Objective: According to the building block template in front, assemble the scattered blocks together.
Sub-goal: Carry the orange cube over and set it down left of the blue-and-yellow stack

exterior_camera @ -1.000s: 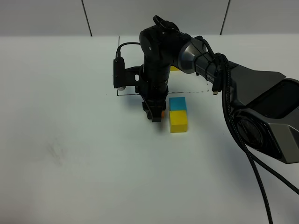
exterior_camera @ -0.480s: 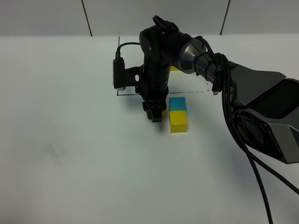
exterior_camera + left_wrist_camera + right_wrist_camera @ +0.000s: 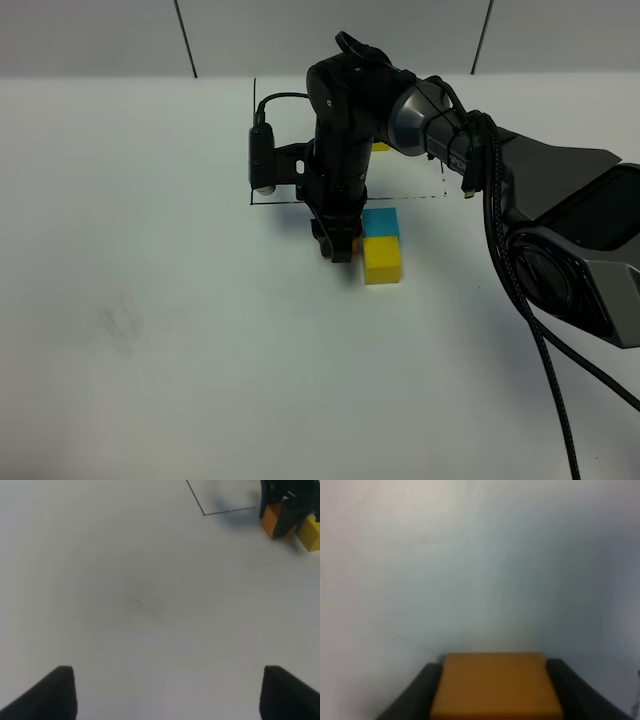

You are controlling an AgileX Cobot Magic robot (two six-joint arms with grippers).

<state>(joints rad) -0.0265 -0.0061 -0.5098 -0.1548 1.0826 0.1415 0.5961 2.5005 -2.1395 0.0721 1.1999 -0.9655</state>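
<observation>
On the white bench (image 3: 150,330) two of the scattered blocks already sit joined: a blue cube (image 3: 381,222) on the far side and a yellow cube (image 3: 382,259) touching its near face, both plain, matte and equal in size, lying just near of the thin black drawn rectangle (image 3: 262,201). The third, an orange cube (image 3: 496,685), is clamped between the dark fingers (image 3: 422,692) of the right gripper (image 3: 338,245), one finger on each side of it; in the high view only a sliver of orange shows at the gripper tip, which stands just left of the blue and yellow pair, at or touching their left side, though the arm hides the exact contact. The left wrist view shows the orange cube low at the bench with the yellow one right beside it. The building block template (image 3: 381,146) lies inside the rectangle on the far side, almost wholly hidden behind the right arm; only a small yellow edge of it can be seen. The left gripper (image 3: 165,695) hangs above bare bench well to the left, its fingers spread wide apart with nothing between them. No brand, label or writing can be read on any block or on the arm.
</observation>
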